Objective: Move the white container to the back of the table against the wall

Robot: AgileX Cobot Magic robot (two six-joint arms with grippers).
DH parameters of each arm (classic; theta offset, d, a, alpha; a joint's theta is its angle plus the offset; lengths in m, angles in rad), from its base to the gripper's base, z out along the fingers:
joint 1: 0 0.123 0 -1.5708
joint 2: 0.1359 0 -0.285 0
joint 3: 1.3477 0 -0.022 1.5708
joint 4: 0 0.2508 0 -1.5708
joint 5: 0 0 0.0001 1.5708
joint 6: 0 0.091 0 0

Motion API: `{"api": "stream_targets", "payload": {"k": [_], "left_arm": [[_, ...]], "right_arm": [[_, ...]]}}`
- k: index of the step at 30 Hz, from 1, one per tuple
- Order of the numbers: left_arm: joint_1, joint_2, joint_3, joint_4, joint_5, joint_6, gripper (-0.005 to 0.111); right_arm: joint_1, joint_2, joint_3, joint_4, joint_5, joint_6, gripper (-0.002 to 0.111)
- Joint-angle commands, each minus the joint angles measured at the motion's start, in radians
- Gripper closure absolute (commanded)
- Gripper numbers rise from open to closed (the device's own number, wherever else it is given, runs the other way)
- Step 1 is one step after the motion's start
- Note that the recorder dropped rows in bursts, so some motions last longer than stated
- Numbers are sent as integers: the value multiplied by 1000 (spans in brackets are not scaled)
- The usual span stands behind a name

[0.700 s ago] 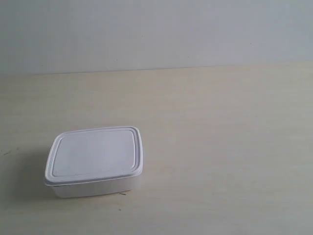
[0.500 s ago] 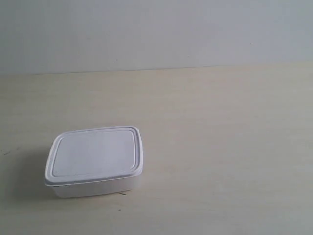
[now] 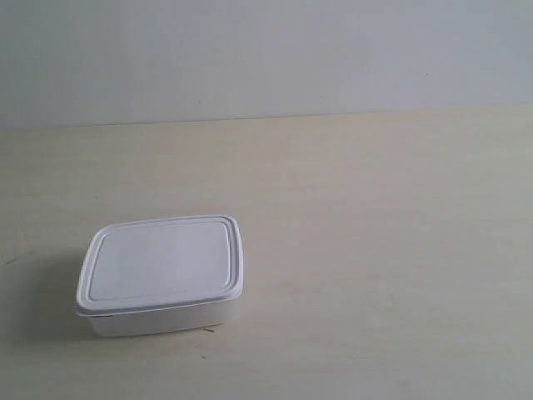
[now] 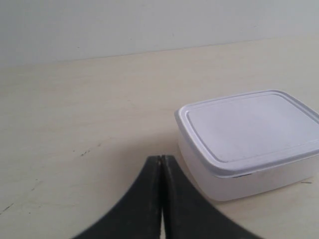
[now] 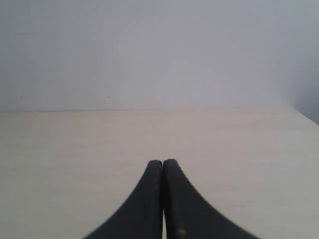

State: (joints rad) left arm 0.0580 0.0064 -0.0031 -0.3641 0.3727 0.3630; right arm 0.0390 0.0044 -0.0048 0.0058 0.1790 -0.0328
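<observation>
The white container [image 3: 160,275] rests lid-on upon the cream table [image 3: 375,250], toward the exterior view's lower left, well short of the pale wall [image 3: 266,58]. No arm shows in the exterior view. In the left wrist view the container [image 4: 249,142] lies close beside my left gripper [image 4: 161,158], whose black fingers are pressed together with nothing between them; the tips stand just short of the box's near corner, apart from it. My right gripper [image 5: 163,162] is likewise shut and empty, over bare table facing the wall [image 5: 159,50]. The container is out of the right wrist view.
A few tiny dark specks mark the tabletop [image 4: 84,152] near the left gripper. The table's corner edge [image 5: 306,117] shows in the right wrist view. Table meets wall along a straight line [image 3: 266,121].
</observation>
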Motion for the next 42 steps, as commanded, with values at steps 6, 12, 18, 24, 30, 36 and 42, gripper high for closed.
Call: {"api": "stream_targets", "payload": {"k": [6,12,18,24,30,36,42], "left_arm": [[1,-6,3,-9,0,1,107],[1,-6,3,-15,-11,1,107],[1,-2,-38,-24,-31,-1,107],[1,134,-116,-46,-93,-1,107],[1,391,-289,-45,-158,-1,107],[1,602,-471,-28,-252,5,107],[1,649,-534,-13,-358,5,107]], "right_arm": [[-4,-4,5,-6,-1,-1,108],[-4,-4,5,-6,-42,5,108],[-4,-3,5,63,-216,80,108],[-4,66,-67,131,-92,89,108],[-4,261,-313,139,75,47,108],[-4,524,-535,343,133,39,108],[-4,745,-691,511,149,33,108]]}}
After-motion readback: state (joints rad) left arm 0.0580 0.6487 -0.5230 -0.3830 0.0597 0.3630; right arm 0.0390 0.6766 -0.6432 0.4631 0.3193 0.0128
